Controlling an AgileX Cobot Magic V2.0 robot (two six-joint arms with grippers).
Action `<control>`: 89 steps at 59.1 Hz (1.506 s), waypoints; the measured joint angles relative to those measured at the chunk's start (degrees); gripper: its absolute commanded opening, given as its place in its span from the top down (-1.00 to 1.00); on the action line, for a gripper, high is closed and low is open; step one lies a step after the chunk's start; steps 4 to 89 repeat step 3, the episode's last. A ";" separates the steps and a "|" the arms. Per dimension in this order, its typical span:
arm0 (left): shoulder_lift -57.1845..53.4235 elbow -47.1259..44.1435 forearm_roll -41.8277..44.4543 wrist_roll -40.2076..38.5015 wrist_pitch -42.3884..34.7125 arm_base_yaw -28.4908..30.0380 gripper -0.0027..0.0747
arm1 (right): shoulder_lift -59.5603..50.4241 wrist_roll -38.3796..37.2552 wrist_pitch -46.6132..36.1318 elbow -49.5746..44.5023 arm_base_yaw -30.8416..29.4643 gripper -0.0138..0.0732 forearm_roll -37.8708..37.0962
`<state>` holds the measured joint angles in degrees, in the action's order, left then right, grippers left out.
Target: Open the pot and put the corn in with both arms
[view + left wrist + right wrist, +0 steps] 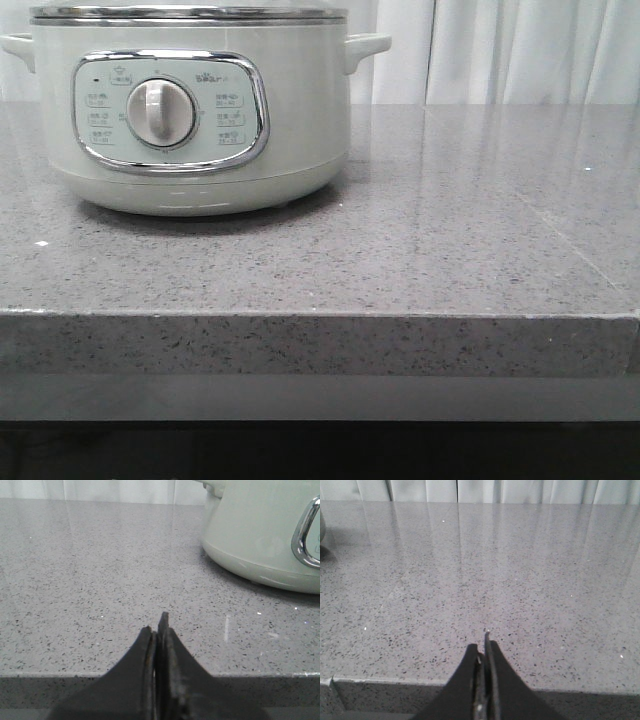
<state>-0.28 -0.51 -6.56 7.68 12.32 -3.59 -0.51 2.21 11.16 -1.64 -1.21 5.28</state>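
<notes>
Nearest item, both wrist views: one dark hand each, left hand (159,625) and right hand (483,647), fingers pressed together to a closed point with nothing between them, each poised at the front edge of the bench (400,260) and not touching anything. Bench: grey speckled stone, polished, reflecting the pale curtain (520,50) behind it; thick front edge, dark space below. Pot (190,110): stands on the bench at its left rear in the front view, well apart from both hands; in the left wrist view its lower wall (260,535) sits ahead of the left hand and off to one side, near but clear of the fingers; in the right wrist view only a dim sliver (322,530) shows at the frame edge, far from the right hand. Description of pot: large, round, pale grey-green body; chrome-framed control panel (170,110) facing the camera, central round dial (160,111), small printed labels around it, too small to read; side handles, the right one (367,48) whole, the left cut by the frame; steel-rimmed lid (188,14) in place, its top cropped out of the front view. Corn: not visible in any view. Neither arm appears in the front view.
</notes>
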 measured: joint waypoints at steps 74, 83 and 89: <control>0.00 0.00 0.00 0.00 0.00 0.00 0.98 | 0.00 0.00 0.00 0.00 0.00 0.84 0.00; 0.00 0.00 0.00 0.00 0.00 0.00 0.98 | 0.00 0.00 0.00 0.00 0.00 0.84 0.00; 0.00 0.00 0.00 0.00 0.00 0.00 0.98 | 0.00 0.00 0.00 0.00 0.00 0.84 0.00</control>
